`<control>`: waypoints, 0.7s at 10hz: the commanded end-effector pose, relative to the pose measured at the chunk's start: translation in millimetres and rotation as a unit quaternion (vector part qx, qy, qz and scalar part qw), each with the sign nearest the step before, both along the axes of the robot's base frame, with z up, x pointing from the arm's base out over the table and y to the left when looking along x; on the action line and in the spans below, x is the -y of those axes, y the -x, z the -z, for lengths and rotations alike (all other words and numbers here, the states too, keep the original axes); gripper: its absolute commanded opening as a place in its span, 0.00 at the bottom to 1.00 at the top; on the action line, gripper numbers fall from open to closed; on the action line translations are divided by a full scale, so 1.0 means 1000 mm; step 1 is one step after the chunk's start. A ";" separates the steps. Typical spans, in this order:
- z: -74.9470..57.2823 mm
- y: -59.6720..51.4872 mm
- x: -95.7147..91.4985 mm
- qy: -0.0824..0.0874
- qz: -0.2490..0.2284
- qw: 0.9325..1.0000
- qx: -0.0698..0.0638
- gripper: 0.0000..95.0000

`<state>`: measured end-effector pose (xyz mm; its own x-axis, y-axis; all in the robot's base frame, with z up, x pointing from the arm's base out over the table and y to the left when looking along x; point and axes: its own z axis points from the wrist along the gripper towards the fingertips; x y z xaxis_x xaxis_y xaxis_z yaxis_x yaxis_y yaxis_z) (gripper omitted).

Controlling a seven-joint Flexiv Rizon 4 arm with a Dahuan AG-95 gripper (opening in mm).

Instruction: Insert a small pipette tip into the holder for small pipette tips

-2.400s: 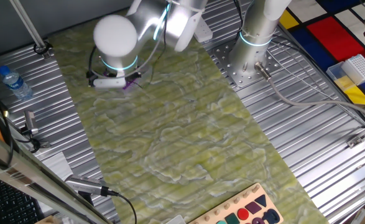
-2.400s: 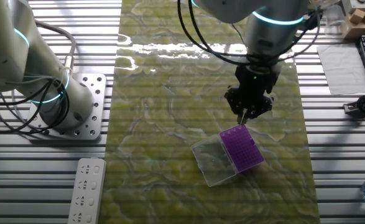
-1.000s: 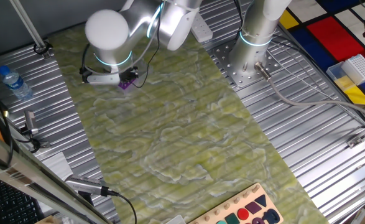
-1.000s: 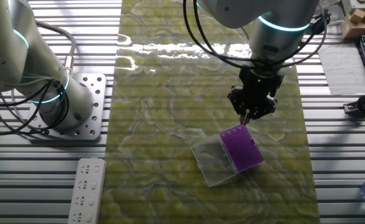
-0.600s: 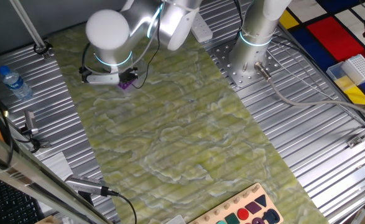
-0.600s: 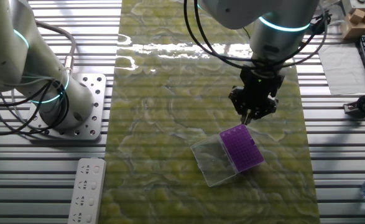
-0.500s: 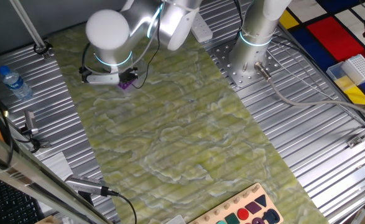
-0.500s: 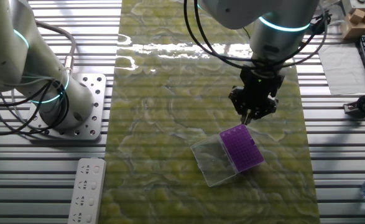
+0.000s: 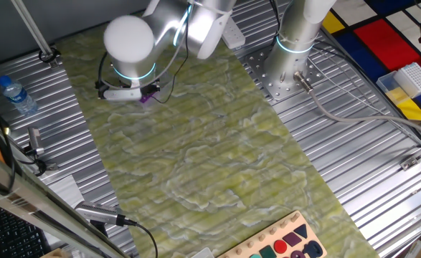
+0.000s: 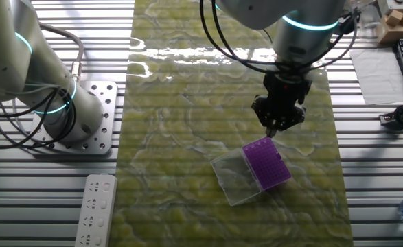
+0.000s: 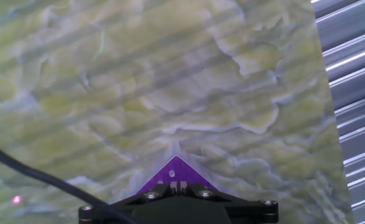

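Observation:
The holder for small pipette tips [image 10: 268, 162] is a flat purple square box dotted with holes, lying on the green mat with its clear cover [image 10: 237, 177] open to its left. My gripper [image 10: 275, 128] hangs just above the holder's far corner, fingers pressed together. In the hand view that purple corner [image 11: 177, 173] pokes out just ahead of my shut gripper [image 11: 177, 188]. The small pipette tip is too small to make out between the fingers. In one fixed view the arm covers all but a purple sliver of the holder [image 9: 147, 97].
A second arm's base [image 10: 71, 113] stands left of the mat, with a white power strip [image 10: 93, 209] in front of it. A white gridded rack [image 9: 416, 77] sits far right, a water bottle [image 9: 15, 94] at left, a shape board [image 9: 282, 245] at the mat's near end.
The arm swayed a little to one side and back over the holder's corner. The gripper stays shut and the holder has not moved.

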<state>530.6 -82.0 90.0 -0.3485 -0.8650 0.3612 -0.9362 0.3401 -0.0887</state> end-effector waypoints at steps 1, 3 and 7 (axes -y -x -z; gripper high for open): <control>0.001 0.006 0.012 0.002 -0.013 1.000 -0.003 0.00; 0.001 0.006 0.013 0.000 -0.010 1.000 0.000 0.00; -0.002 0.009 0.026 -0.006 -0.026 1.000 -0.006 0.00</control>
